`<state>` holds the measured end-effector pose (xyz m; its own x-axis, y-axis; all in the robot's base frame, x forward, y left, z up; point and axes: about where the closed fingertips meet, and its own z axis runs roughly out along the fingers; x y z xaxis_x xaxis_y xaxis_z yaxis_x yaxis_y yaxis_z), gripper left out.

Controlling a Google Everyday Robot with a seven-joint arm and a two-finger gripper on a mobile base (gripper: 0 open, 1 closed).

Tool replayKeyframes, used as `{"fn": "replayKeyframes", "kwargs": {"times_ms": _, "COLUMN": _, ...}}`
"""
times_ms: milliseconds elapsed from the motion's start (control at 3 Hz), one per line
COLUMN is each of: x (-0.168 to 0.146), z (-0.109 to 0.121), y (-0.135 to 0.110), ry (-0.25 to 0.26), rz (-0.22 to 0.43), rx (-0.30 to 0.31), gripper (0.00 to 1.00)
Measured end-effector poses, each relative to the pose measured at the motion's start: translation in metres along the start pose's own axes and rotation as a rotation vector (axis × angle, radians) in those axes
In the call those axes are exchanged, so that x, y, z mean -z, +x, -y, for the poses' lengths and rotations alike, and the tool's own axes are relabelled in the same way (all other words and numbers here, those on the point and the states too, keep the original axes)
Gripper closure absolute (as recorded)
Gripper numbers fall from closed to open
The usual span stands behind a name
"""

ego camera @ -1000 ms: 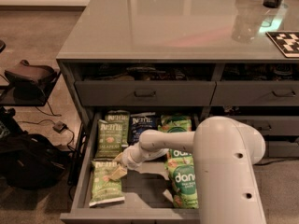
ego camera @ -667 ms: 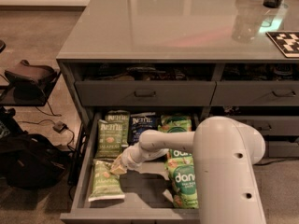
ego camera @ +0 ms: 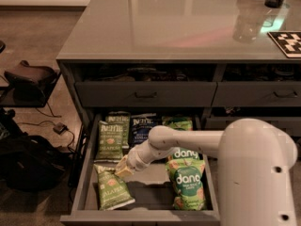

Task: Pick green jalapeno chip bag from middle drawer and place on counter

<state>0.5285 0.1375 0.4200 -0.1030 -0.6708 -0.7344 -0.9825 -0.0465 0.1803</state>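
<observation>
The middle drawer is pulled open below the counter. Three light-green jalapeno chip bags lie along its left side, one at the front and two behind it. My gripper reaches down into the drawer from the right and sits at the top edge of the front bag, touching or just over it. The white arm crosses the drawer and hides part of the pouches behind it.
A dark blue Kettle bag lies at the drawer's back middle. Green "dang" pouches fill its right side. Closed drawers with bar handles sit above. A glass and a marker tile stand on the counter. Black bags lie on the floor at left.
My gripper has shifted very slightly right and up at the top of the front jalapeno bag. That bag has turned and shifted right; the other bags lie where they were.
</observation>
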Motion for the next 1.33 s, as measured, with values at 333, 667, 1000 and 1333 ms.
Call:
{"fn": "replayKeyframes", "kwargs": {"times_ms": 333, "x": 0.061, "z": -0.032, "y": -0.026, "ry": 0.03, "rz": 0.035, "rx": 0.051, "gripper": 1.0}}
{"fn": "replayKeyframes", "kwargs": {"times_ms": 667, "x": 0.142, "z": -0.058, "y": -0.057, "ry": 0.131, "rz": 0.089, "rx": 0.083, "gripper": 1.0}}
{"fn": "replayKeyframes", "kwargs": {"times_ms": 1000, "x": 0.23, "z": -0.061, "y": -0.082, "ry": 0.253, "rz": 0.143, "rx": 0.062, "gripper": 1.0}}
{"fn": "replayKeyframes", "kwargs": {"times_ms": 1333, "x": 0.312, "z": -0.055, "y": -0.106, "ry": 0.369, "rz": 0.179, "rx": 0.026, "gripper": 1.0}}
